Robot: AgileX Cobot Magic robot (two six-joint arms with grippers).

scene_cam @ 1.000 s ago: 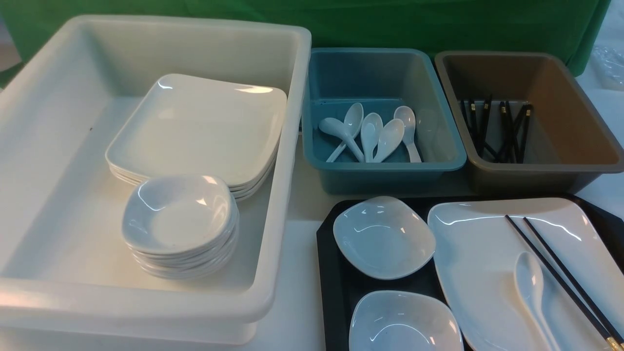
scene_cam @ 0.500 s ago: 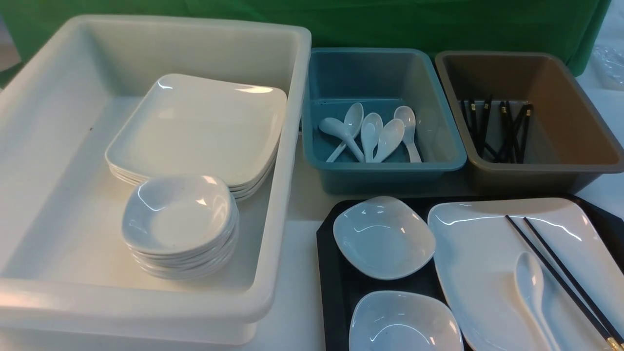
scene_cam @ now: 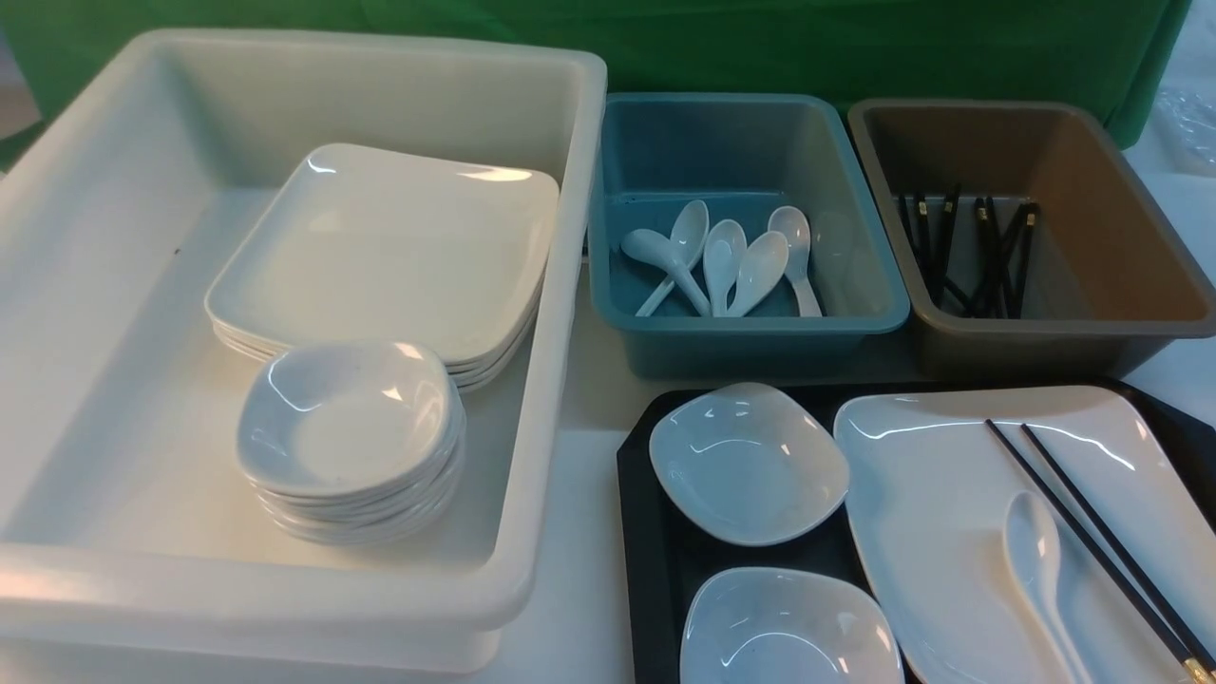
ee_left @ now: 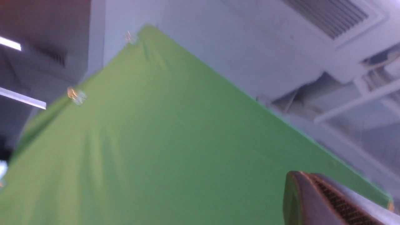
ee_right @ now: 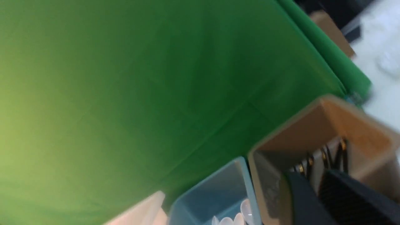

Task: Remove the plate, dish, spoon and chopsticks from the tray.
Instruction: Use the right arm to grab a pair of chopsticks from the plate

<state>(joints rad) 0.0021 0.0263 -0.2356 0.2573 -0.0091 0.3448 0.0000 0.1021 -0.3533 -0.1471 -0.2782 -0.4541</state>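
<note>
The white tub stands on our left. The tray sits front right, fully loaded, with nothing cleared yet. On it lie the plate and two small dishes, and the spoon and chopsticks rest on the plate. The left gripper is closed. The right gripper looks narrow (too blurred for us to tell if its jaws meet). We judge the chopsticks should go first, with both sticks pinched crosswise together, since they would roll on the glaze.

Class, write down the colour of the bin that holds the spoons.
The bin is teal, a blue-green. It shows best in the front view.
</note>
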